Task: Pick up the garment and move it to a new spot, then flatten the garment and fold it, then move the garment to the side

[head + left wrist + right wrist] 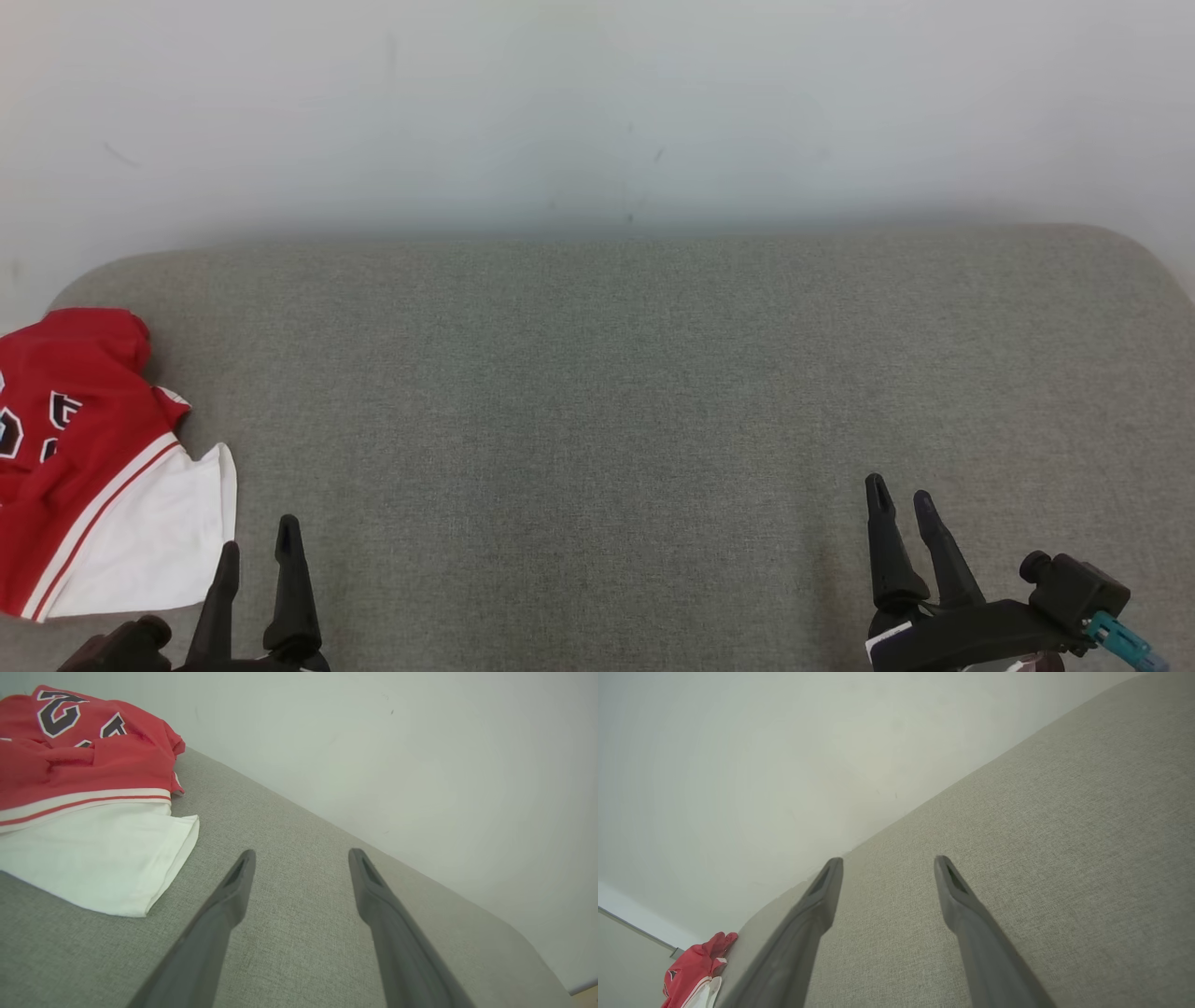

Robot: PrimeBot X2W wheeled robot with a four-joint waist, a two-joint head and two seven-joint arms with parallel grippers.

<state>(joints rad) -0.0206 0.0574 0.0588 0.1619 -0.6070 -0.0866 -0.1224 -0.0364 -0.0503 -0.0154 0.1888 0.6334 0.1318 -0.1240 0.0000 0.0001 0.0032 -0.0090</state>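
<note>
Two sets of jaws, both mine, stand spread as wide as they go and hold nothing. My left jaws sit at the near left of the worktop point(597, 392) and my right jaws at the near right, dark fingers point(291, 579) pointing away from me over the grey fabric. The garment point(84, 448) lies bunched at the worktop's left edge, just beyond my left jaws and apart from them; the head view cuts off its left side. Its long axis runs roughly near to far along that edge, red part farther from me, white part nearer, with a white corner poking right. My left wrist view brings the garment point(93, 765) close: black letters edged in white on the red, a red-and-white striped band, and white cloth doubled over at its edge. My right wrist view shows the garment point(693, 970) small, well apart from my right jaws, at a rounded corner of the worktop below the pale wall point(784, 765).
</note>
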